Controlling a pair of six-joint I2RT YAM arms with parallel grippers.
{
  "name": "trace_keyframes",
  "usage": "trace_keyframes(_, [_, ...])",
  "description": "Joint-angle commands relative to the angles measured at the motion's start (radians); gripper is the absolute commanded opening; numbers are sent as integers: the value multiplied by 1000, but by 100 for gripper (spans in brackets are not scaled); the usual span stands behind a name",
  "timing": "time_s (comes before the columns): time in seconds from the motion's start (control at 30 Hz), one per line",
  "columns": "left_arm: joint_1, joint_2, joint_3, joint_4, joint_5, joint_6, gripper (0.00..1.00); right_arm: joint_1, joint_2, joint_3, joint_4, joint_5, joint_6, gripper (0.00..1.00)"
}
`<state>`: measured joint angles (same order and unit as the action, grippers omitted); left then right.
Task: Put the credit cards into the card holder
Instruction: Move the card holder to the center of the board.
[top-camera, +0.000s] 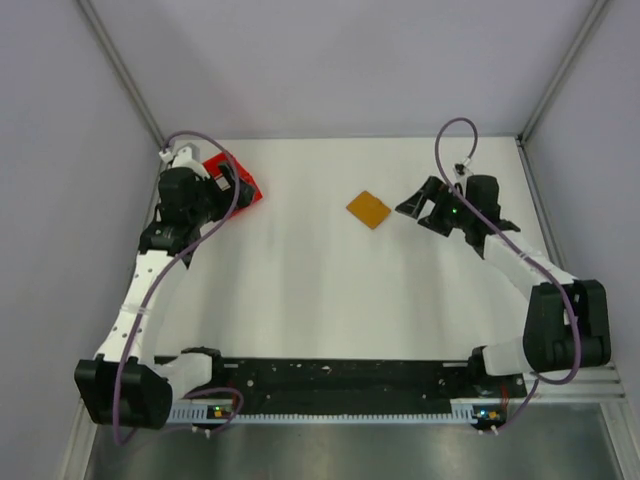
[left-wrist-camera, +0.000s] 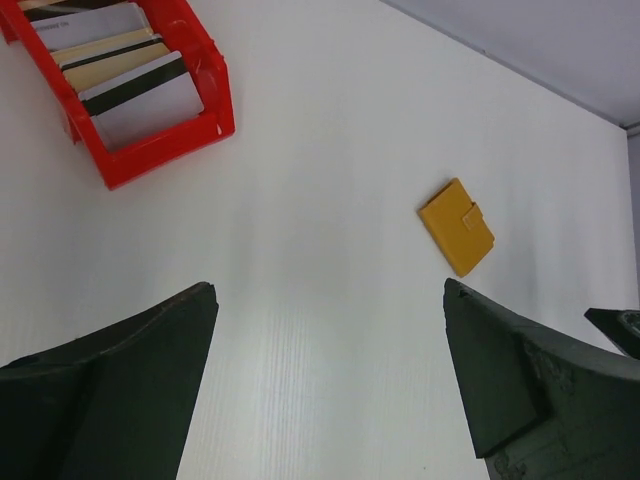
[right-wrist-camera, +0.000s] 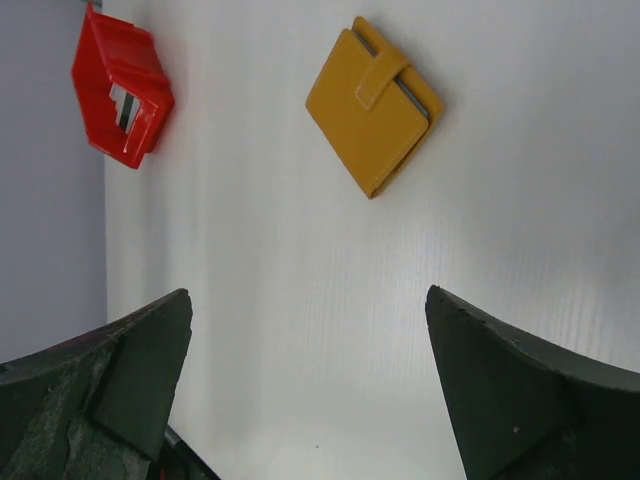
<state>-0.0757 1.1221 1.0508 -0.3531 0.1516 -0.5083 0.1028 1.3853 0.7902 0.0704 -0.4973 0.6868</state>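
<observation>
White table (top-camera: 300, 290), card holder (top-camera: 369, 209) far-centre. Only my left wrist shows credit cards (left-wrist-camera: 130, 70) clearly, perhaps four; left gripper (left-wrist-camera: 328, 290), right gripper (right-wrist-camera: 306, 295) agape.

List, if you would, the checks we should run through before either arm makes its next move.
1. Left pincer open and empty: ok.
2. Right pincer open and empty: ok.
3. Credit cards in view: ok, stacked in the red tray ahead of the left pincer.
4. Card holder lying flat, apart from the tray: ok.
5. Card holder open to take a card: not ok, its strap looks fastened.
6. Number of cards in the tray: cannot tell.
</observation>
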Motion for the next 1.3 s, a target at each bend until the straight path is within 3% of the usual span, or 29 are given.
trace_keyframes(0.0, [8, 4, 38, -18, -78, -58, 98, 17, -31, 161, -185, 86, -182, 99])
trace_keyframes(0.13, [27, 13, 41, -21, -89, -97, 98, 17, -48, 178, -227, 174, -243, 99])
trace_keyframes(0.27, [63, 25, 25, 40, 2, -151, 98, 17, 39, 303, -375, 126, -247, 99])
trace_keyframes(0.37, [68, 44, 44, -9, 2, -129, 98, 17, 121, 403, -441, 90, -262, 99])
trace_keyframes(0.5, [70, 32, 57, -141, -3, -78, 98, 28, 277, 564, -532, 137, -314, 98])
trace_keyframes(0.63, [62, -39, -64, -80, 75, -44, 98, 61, 470, 748, -582, 158, -409, 96])
trace_keyframes(0.77, [19, -80, -98, -116, 49, -24, 98, 92, 636, 912, -636, 109, -435, 88])
trace_keyframes(1.03, [-16, -111, -149, -153, 22, 28, 98, 195, 857, 1130, -679, 190, -516, 88])
trace_keyframes(1.17, [-16, -133, -138, -179, -12, 44, 98, 233, 905, 1132, -687, 296, -556, 86])
trace_keyframes(1.27, [-16, -125, -121, -176, -21, 44, 98, 274, 870, 1037, -693, 406, -602, 84])
